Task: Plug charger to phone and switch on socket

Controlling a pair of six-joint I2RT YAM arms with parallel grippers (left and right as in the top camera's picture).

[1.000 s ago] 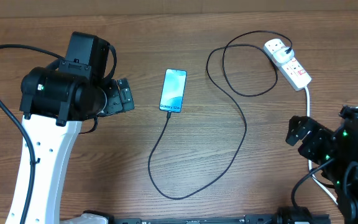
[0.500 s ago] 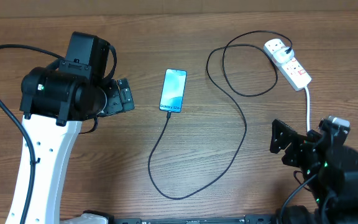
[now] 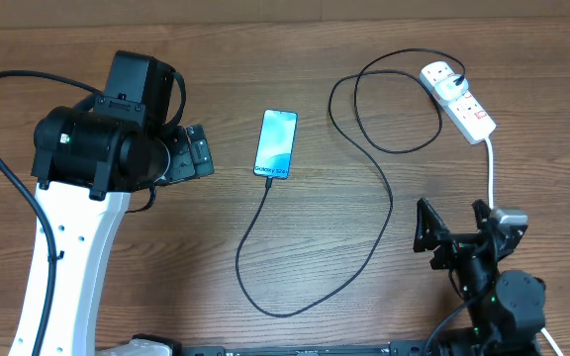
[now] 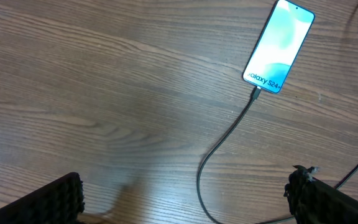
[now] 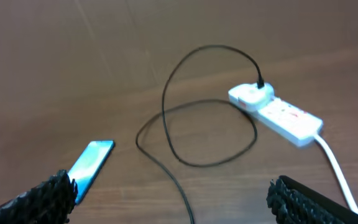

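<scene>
The phone [image 3: 276, 144] lies screen up at the table's middle, showing "Galaxy S24". It also shows in the left wrist view [image 4: 278, 45] and the right wrist view [image 5: 89, 163]. The black charger cable [image 3: 384, 213] loops from the white plug in the socket [image 3: 460, 102] to the phone's bottom edge, where its tip [image 4: 255, 94] sits against the port. My left gripper [image 3: 198, 151] is open and empty, left of the phone. My right gripper [image 3: 453, 229] is open and empty near the front right, well short of the socket [image 5: 278, 113].
The socket's thick white cord [image 3: 490, 168] runs from the strip toward the front right, past my right arm. The black cable makes a wide loop [image 5: 194, 134] between phone and socket and a long bend [image 4: 225, 143] in front of the phone.
My right arm has swung left and down, its open gripper now facing the far side. Left arm, phone, cable and socket have not moved.
</scene>
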